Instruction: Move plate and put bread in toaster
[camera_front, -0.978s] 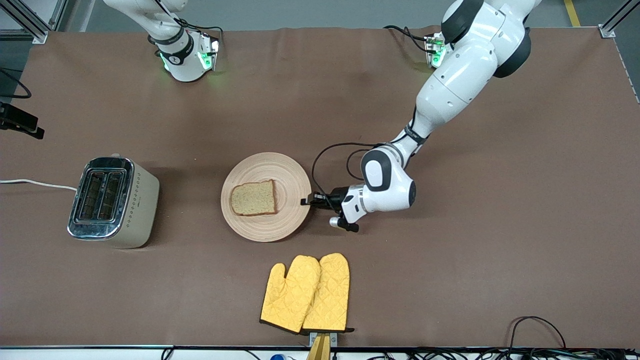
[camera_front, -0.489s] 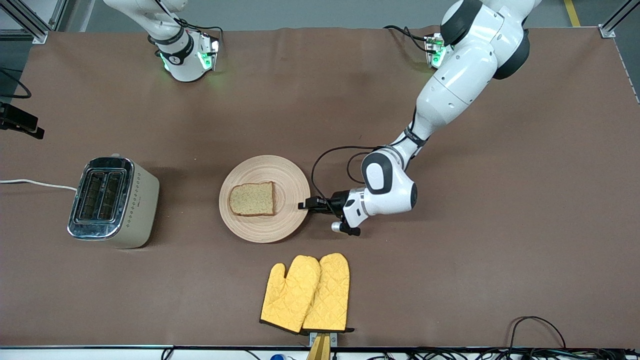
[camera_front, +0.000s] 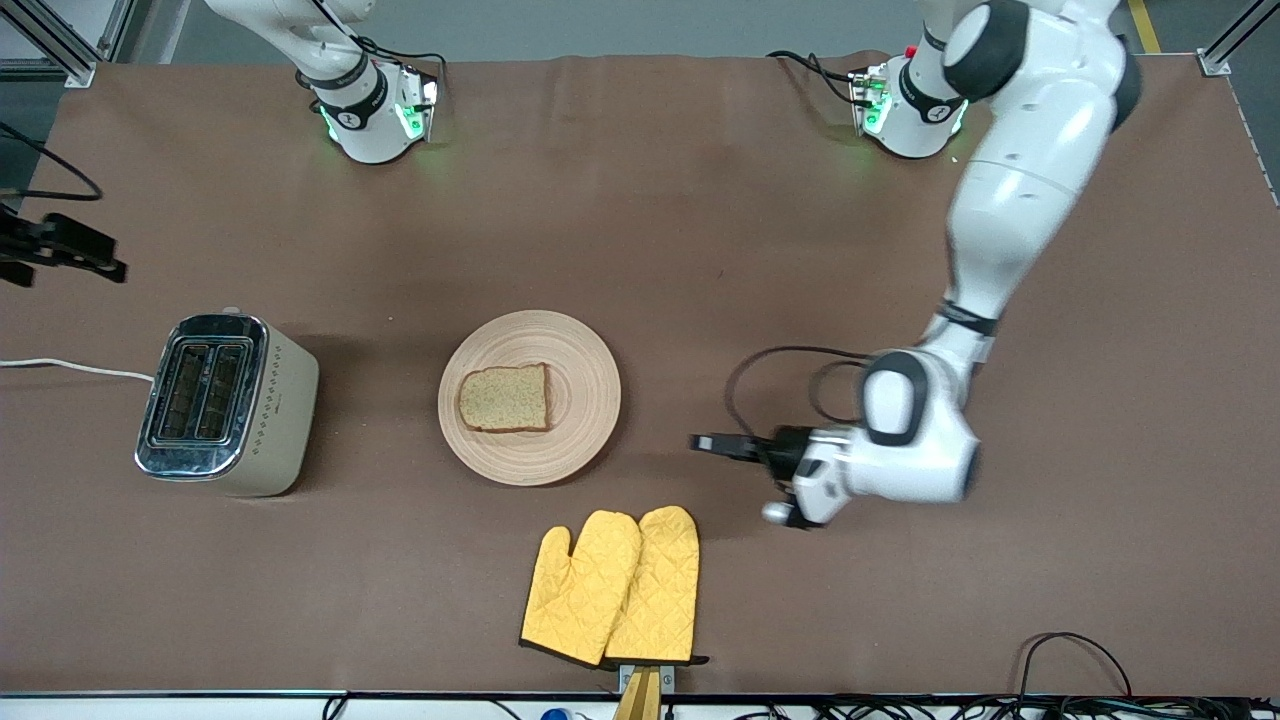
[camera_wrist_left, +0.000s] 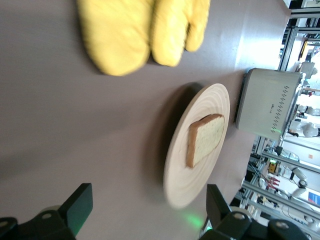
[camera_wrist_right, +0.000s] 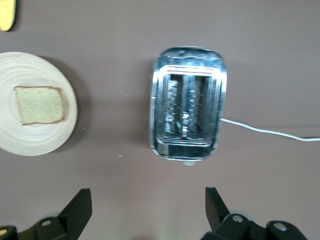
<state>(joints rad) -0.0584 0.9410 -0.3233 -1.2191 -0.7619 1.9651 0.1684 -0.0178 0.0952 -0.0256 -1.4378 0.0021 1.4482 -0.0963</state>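
Plate-move part looks done to me: the round pale-wood grooved plate (camera_front: 530, 397) sits mid-frame with the square speckled brown bread slice (camera_front: 505, 398) on it, the left gripper (camera_front: 705, 443) hangs released, well clear of it, and next the spread-fingered right gripper (camera_front: 95, 262) at the upper left edge, near the beige chrome-topped toaster (camera_front: 228, 404), has to go grab the slice.

My front camera sits high across the table from both bases and looks steeply down on the whole tabletop. My left wrist camera rides low, looking sideways along the surface at the plate (camera_wrist_left: 200, 150), the toaster (camera_wrist_left: 267, 102) and the yellow mitts (camera_wrist_left: 142, 30). My right wrist camera hangs high, facing straight down onto the toaster (camera_wrist_right: 187, 102). All three views share the plate (camera_front: 529, 397), the bread (camera_front: 505, 398) and the toaster (camera_front: 228, 404).
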